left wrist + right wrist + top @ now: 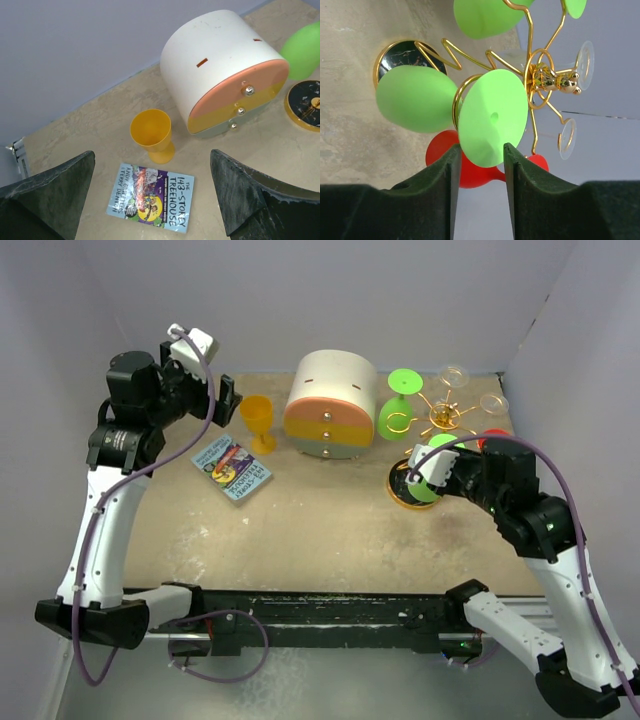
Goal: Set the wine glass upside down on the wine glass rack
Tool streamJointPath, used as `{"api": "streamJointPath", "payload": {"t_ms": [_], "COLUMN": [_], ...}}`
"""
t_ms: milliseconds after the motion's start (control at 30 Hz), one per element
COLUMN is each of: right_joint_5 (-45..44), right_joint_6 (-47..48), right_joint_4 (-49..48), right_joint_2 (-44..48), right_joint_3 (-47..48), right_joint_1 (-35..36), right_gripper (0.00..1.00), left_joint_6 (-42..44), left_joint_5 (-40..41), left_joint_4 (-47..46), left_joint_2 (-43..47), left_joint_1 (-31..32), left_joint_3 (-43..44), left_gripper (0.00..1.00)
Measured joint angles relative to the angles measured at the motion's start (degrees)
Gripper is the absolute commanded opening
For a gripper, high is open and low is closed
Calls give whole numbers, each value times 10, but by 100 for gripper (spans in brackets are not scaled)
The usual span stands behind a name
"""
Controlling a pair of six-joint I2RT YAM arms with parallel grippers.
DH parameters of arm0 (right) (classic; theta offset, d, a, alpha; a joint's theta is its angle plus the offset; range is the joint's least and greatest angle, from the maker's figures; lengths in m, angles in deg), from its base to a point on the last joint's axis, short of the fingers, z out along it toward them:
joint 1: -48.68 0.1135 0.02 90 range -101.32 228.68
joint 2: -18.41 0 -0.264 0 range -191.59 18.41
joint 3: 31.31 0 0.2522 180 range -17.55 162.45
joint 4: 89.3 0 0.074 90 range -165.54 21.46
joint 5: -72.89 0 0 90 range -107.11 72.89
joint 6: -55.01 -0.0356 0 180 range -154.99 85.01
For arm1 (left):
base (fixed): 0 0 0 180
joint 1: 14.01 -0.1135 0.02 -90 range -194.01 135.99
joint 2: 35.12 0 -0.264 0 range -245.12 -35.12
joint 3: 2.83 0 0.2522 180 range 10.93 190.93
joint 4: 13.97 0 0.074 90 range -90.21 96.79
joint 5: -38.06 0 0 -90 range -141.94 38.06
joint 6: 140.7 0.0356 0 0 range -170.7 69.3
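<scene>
Your right hand (481,147) straddles the green wine glass (492,120) on the gold rack (540,80), grip unclear, right wall (590,360) near. Your left hand (152,151) gapes empty.

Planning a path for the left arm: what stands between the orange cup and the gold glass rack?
The round drawer box stands between the orange cup and the rack, plus a green glass hung on the rack; the top view shows it.

Light: soft, even brightness is filling every view.
Shadows: faint ones are gathering beneath the round drawer box (330,405).
Glare: highlights are glinting on its metal knobs (247,90).
Focus: the wine glass rack (552,82) is showing crisp.
</scene>
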Motion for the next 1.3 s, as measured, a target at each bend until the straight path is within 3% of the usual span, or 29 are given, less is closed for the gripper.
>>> {"api": "streamJointPath", "payload": {"t_ms": [167,467,767,1033,1300], "right_joint_5": [0,35,90,93,95], "right_joint_6": [-7,-20,-35,-40,-43], "right_joint_4": [10,24,31,32,31], "right_joint_2": [1,16,26,26,26], "right_joint_3": [0,8,41,42,42], "right_joint_1": [-7,-28,-42,-52,-56], "right_gripper": [54,78,78,78,77], "left_joint_6": [15,21,31,30,31], "left_joint_5": [24,77,100,95,89], "left_joint_4": [-13,-34,-39,-12,11], "left_joint_2": [-21,-123,-277,-381,-434], "left_joint_1": [0,-5,-9,-9,-9], "left_joint_3": [-12,-17,17,94,153], "left_gripper": [99,99,97,84,57]}}
